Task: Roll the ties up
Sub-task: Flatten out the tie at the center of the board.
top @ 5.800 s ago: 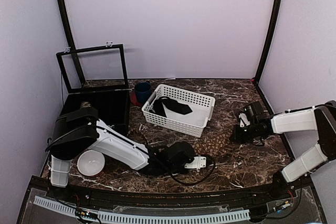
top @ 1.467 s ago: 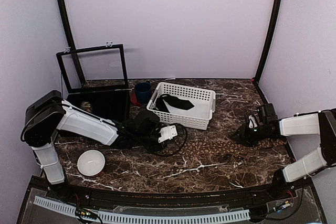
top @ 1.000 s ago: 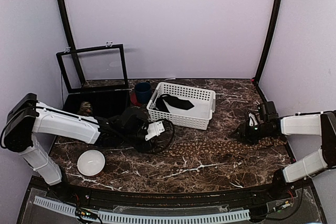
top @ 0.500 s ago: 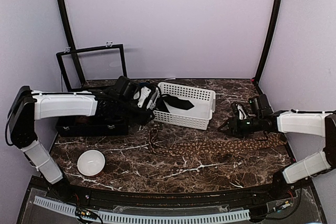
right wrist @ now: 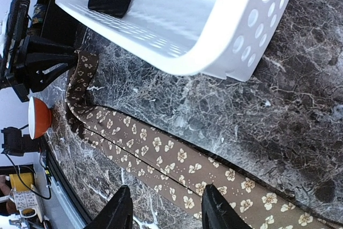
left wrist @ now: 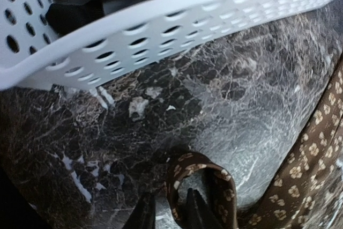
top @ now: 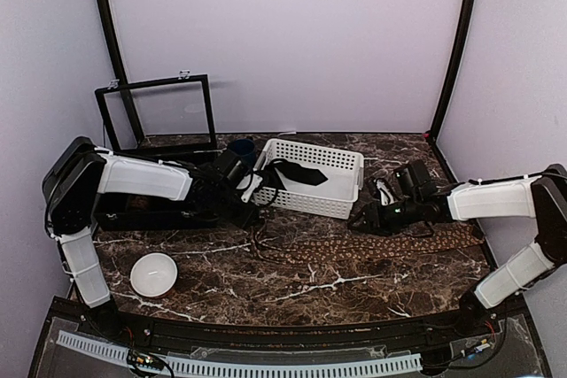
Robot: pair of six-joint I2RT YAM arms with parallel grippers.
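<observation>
A brown tie (top: 372,243) with tan flowers lies stretched across the table in front of the basket, its left end folded into a small loop (left wrist: 185,171). My left gripper (top: 251,212) sits low at that loop. Its jaws (left wrist: 170,213) stand narrowly apart astride the loop's edge, with a sliver of table showing beside one finger (left wrist: 144,214). My right gripper (top: 359,221) hovers open over the tie's middle (right wrist: 161,148), its fingers (right wrist: 120,210) wide apart. A second, dark tie (top: 297,176) lies in the white basket (top: 310,204).
A black case (top: 151,212) with a raised lid frame (top: 155,112) stands at the back left. A blue cup (top: 239,150) is behind the basket's left corner. A white bowl (top: 152,273) sits near the front left. The basket wall (left wrist: 177,25) is just beyond my left fingers.
My left gripper moved from beside the basket to the tie's folded left end, and its jaws narrowed. My right gripper slid left along the tie.
</observation>
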